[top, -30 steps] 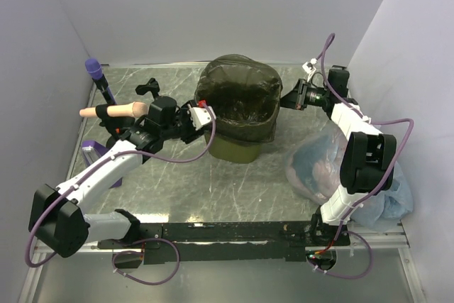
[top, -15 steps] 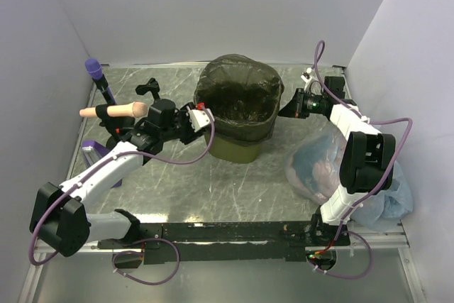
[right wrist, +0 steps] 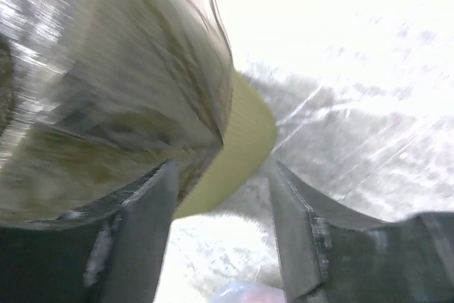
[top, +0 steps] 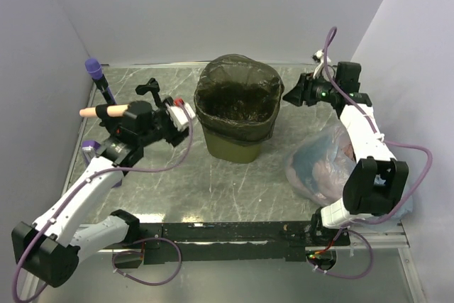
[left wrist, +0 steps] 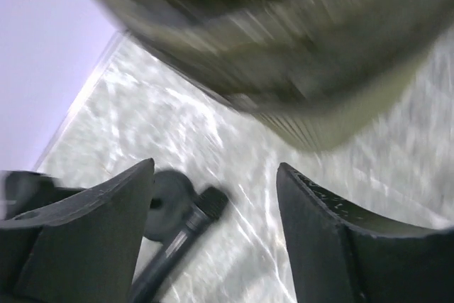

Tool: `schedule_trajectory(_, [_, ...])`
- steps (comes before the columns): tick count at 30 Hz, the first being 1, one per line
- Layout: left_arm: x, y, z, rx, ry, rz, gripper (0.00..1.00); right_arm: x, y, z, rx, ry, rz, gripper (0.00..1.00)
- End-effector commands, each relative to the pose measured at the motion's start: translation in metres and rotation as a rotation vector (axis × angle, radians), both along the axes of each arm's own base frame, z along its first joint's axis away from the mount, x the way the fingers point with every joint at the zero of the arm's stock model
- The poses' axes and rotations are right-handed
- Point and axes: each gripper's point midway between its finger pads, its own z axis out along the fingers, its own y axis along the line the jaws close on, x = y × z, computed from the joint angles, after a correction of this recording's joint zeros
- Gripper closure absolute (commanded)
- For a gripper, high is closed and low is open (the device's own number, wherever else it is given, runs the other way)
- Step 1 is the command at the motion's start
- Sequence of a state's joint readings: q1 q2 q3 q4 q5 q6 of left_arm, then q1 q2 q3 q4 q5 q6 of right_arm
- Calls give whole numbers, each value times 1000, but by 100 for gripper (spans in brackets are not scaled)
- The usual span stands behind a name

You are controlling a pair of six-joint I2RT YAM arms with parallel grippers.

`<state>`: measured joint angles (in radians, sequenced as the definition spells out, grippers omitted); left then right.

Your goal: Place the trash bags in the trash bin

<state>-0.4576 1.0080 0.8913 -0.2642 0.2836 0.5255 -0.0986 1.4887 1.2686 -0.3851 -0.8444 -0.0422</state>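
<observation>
The olive-green trash bin [top: 234, 149] stands at mid-table. A dark translucent trash bag [top: 237, 97] lines it, its edge folded down over the rim and upper walls. My left gripper [top: 181, 113] hangs open just left of the bin, apart from it. In the left wrist view the left gripper [left wrist: 216, 168] is empty, with table and part of a black rod and its round base seen between its fingers, with the blurred bin [left wrist: 340, 118] above. My right gripper [top: 291, 95] is open beside the bin's right rim, clear of the bag. In the right wrist view the right gripper [right wrist: 221, 168] is empty, with the bag-covered bin [right wrist: 248, 147] to its left.
A clear bluish bag [top: 319, 164] with pinkish contents lies at the right, by the right arm. A purple-headed stick [top: 93, 69] and a wooden-handled tool [top: 99, 111] stand at the left wall. A black rod on a round base [left wrist: 181, 228] lies under the left gripper. Walls enclose three sides.
The right gripper has opened and drawn back up and away from the bin's right rim. The left gripper has widened and pulled left, off the bin's left rim.
</observation>
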Motion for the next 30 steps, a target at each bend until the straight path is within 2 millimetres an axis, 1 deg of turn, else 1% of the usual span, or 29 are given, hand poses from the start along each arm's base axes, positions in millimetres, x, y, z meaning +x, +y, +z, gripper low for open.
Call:
schedule_trajectory(1, [18, -3, 100, -252, -79, 70, 24, 2, -7, 41, -31, -107, -34, 35])
schedule_trajectory(2, [22, -5, 120, -305, -80, 68, 23, 1, -6, 42, -32, -106, -35, 35])
schedule_trajectory(5, [45, -17, 156, -388, -61, 51, 22, -4, -6, 42, -36, -102, -33, 31])
schedule_trajectory(6, [56, -21, 161, -410, -50, 55, 22, -8, -3, 45, -28, -109, -13, 26])
schedule_trajectory(7, [65, -24, 168, -438, -47, 57, 22, -11, 0, 47, -25, -117, 6, 11])
schedule_trajectory(8, [78, -27, 166, -448, -28, 65, 23, -16, 4, 51, -19, -124, 24, 1])
schedule_trajectory(10, [99, -33, 172, -484, -5, 85, 23, -25, 11, 59, 2, -141, 63, 1])
schedule_trajectory(11, [107, -37, 167, -506, 36, 97, 24, -30, 14, 63, 6, -148, 75, 1])
schedule_trajectory(13, [118, -40, 165, -567, 98, 123, 26, -39, 15, 64, -38, -163, 78, 1])
schedule_trajectory(14, [122, -40, 164, -591, 115, 142, 27, -42, 13, 61, -74, -159, 69, 1])
schedule_trajectory(16, [128, -32, 165, -638, 109, 215, 30, -52, 8, 50, -147, -145, 35, 4])
schedule_trajectory(17, [133, -20, 166, -655, 79, 290, 30, -57, 6, 46, -159, -142, 26, 5])
schedule_trajectory(19, [136, -3, 161, -661, 48, 385, 32, -68, 4, 36, -183, -128, 6, 7])
schedule_trajectory(20, [137, 1, 148, -631, 62, 416, 34, -72, 5, 32, -186, -122, 7, 8])
schedule_trajectory(22, [134, 4, 128, -576, 114, 435, 37, -76, 10, 26, -180, -102, 23, 9])
schedule_trajectory(23, [129, 2, 118, -554, 142, 421, 38, -75, 12, 23, -177, -96, 24, 10])
schedule_trajectory(25, [115, -5, 103, -529, 182, 375, 39, -67, 12, 27, -173, -108, 17, 10])
schedule_trajectory(26, [106, -11, 95, -513, 187, 348, 39, -64, 22, 30, -173, -120, 46, 10])
schedule_trajectory(30, [81, -28, 71, -480, 245, 273, 39, -37, 27, 39, -202, -147, 55, 10])
